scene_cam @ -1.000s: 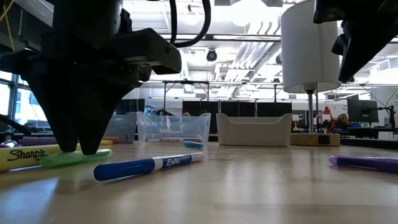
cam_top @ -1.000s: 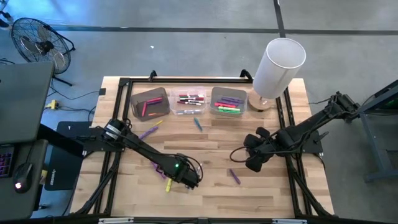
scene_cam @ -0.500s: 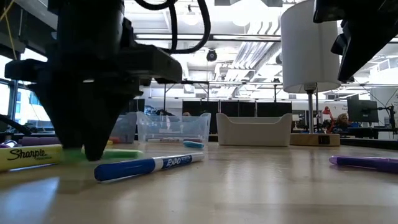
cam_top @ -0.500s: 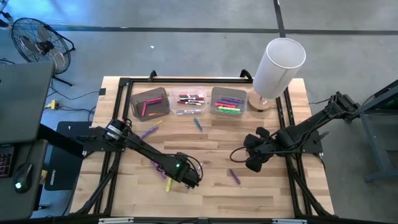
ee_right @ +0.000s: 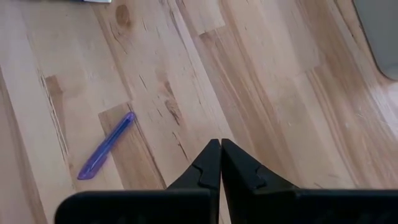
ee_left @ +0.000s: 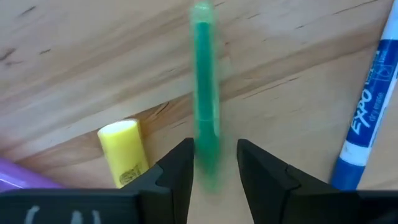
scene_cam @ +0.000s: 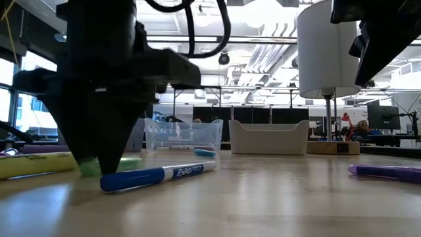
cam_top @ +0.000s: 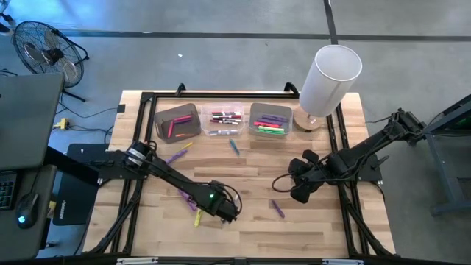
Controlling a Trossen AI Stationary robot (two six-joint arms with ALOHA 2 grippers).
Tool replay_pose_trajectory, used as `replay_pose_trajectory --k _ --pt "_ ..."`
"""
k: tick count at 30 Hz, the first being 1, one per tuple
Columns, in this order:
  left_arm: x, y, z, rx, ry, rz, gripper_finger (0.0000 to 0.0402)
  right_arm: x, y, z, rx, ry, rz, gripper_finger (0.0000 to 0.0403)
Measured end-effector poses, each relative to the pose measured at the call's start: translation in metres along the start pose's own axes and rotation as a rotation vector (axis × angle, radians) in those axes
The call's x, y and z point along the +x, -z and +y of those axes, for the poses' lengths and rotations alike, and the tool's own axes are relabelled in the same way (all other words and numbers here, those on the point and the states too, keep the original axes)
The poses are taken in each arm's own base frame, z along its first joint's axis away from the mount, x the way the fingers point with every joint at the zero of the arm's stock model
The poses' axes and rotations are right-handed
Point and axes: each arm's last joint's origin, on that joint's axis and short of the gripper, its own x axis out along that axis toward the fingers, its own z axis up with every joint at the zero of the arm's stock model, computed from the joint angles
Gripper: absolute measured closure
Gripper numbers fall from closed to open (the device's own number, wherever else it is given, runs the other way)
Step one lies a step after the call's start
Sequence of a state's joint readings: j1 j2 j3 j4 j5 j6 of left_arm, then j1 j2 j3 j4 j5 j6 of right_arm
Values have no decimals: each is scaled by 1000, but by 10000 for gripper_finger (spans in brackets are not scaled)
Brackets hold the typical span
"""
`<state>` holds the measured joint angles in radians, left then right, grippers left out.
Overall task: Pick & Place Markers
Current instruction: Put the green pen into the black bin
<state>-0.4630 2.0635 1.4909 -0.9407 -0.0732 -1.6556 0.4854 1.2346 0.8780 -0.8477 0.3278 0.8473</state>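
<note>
Markers (cam_top: 234, 146) litter the wooden table (cam_top: 309, 224) (left fingers (ee_left: 214, 163) part open around a green marker (ee_left: 204, 106), right fingers (ee_right: 220, 163) clenched).

A grey concrete floor (cam_top: 221, 18) surrounds the wooden table (cam_top: 316, 221), with a black floor fan (cam_top: 44, 48) at one corner. Bright ceiling lights (scene_cam: 263, 10) and windows (scene_cam: 13, 99) light the open workshop behind.
</note>
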Motion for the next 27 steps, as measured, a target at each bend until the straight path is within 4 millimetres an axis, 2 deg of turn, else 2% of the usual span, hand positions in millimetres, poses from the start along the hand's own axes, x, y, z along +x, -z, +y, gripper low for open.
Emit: replay_pose_trajectory --k 9,15,16,20,27 --pt "8 -8 -5 -40 3 62 288 0 0 0 -12 3 -6 402" --pt "10 -17 -6 -46 12 94 365 3 0 1 -12 -4 -22 402" --pt "8 -17 -8 -32 34 93 376 4 1 0 -11 -5 -24 402" --pt "-4 -29 -4 75 54 54 376 16 7 1 6 -48 -36 401" --pt "-46 -77 3 257 162 -76 370 36 15 3 99 -160 -90 401"
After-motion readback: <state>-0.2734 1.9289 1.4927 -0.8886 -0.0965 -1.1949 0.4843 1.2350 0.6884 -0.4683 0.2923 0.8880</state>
